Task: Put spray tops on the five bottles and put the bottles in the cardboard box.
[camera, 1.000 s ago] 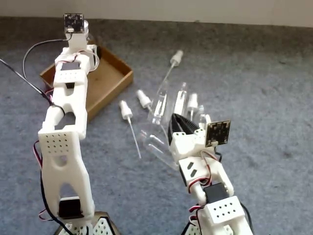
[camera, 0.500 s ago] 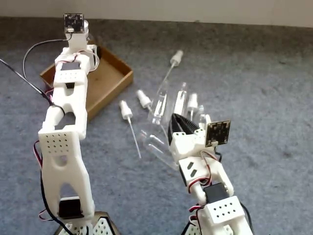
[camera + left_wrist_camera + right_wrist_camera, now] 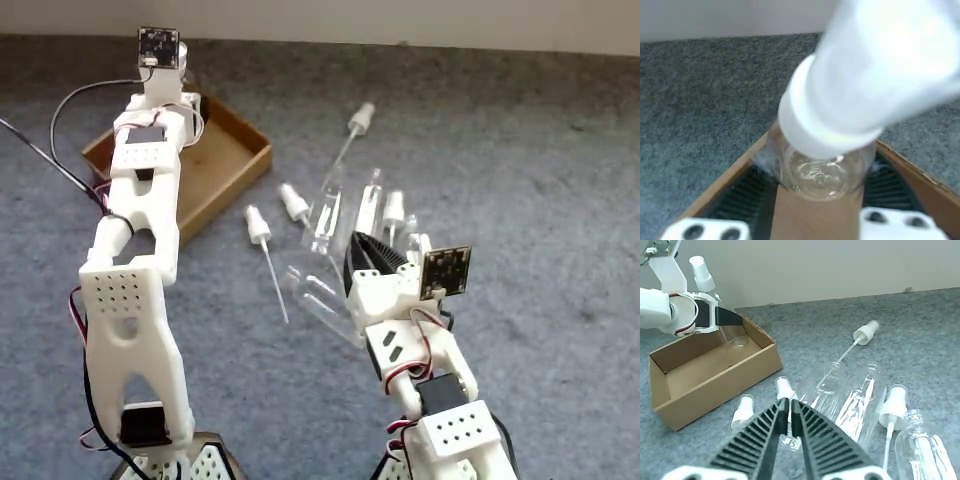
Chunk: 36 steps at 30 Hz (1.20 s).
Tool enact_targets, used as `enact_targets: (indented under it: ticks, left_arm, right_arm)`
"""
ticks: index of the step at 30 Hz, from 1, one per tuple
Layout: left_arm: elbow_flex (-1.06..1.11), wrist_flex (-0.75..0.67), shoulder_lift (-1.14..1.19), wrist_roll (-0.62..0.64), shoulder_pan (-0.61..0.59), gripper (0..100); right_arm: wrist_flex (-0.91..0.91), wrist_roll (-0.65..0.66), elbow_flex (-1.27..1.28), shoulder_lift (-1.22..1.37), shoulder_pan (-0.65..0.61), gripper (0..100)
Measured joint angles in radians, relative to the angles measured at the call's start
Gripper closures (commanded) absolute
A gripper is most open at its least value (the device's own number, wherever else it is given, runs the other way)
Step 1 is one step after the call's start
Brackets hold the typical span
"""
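The left gripper [image 3: 729,320] pinches 1 spray-topped clear bottle [image 3: 820,172] by its body over the cardboard box [image 3: 725,385], likely light, stiff and slick; the right gripper [image 3: 790,415] is pressed together.

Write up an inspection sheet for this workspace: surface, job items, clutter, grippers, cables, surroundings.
Surface: grey carpet.
Job's things: open cardboard box; capped bottle held over it; clear bottles and loose spray tops lying on the carpet beside the box.
Clutter: nothing seen.
Grippers: left gripper shut on the capped bottle; right gripper shut, low over the loose pieces.
Cables: black cable runs beside the left arm.
Surroundings: pale wall behind the carpet.
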Motion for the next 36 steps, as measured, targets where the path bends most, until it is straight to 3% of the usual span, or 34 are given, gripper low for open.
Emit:
enact_targets:
  ticks: [18, 25, 36]
  left_arm:
    - [0.0, 0.026, 0.0, -0.003, -0.003, 83]
    - [0.0, 0.04, 0.0, -0.005, -0.005, 70]
    - [0.0, 0.1, 0.002, -0.006, -0.025, 69]
  right_arm:
    - [0.0, 0.0, 0.0, 0.0, 0.0, 99.1]
    - [0.0, 0.0, 0.0, 0.0, 0.0, 99.1]
    - [0.0, 0.0, 0.0, 0.0, 0.0, 99.1]
